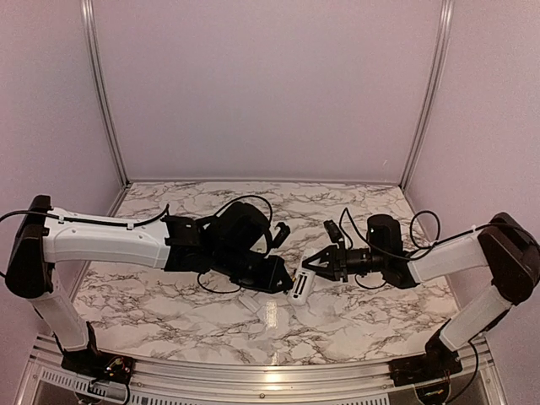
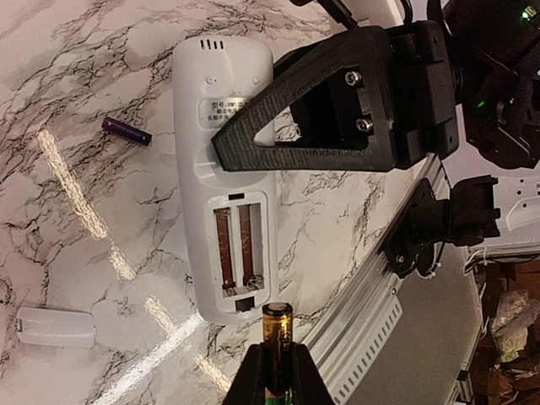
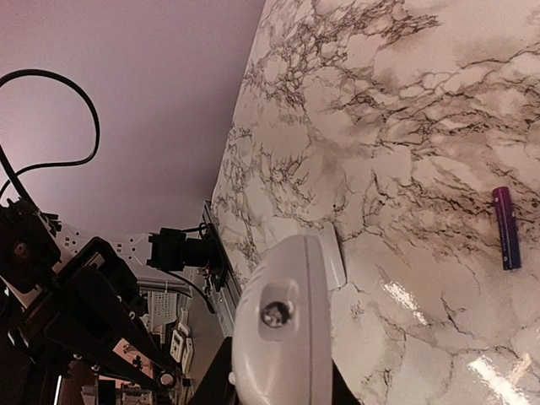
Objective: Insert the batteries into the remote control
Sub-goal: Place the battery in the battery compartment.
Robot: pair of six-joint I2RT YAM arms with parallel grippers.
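Note:
The white remote control (image 2: 221, 101) is seen back side up, its battery bay (image 2: 239, 246) open and empty with both spring slots showing. My right gripper (image 3: 278, 381) is shut on the remote (image 3: 283, 329) and holds it over the table; one of its black fingers (image 2: 312, 110) crosses the remote's upper half. My left gripper (image 2: 278, 351) is shut on a battery (image 2: 277, 325), gold end forward, just short of the remote's bay end and not touching it. A second, purple battery (image 2: 126, 131) lies on the table (image 3: 506, 228). In the top view the grippers (image 1: 274, 277) (image 1: 310, 268) meet at the remote (image 1: 299, 288).
The white battery cover (image 2: 55, 327) lies loose on the marble table, also visible in the top view (image 1: 249, 300). The table's metal front rail (image 2: 371, 304) runs in front of the remote. Walls enclose the back and both sides.

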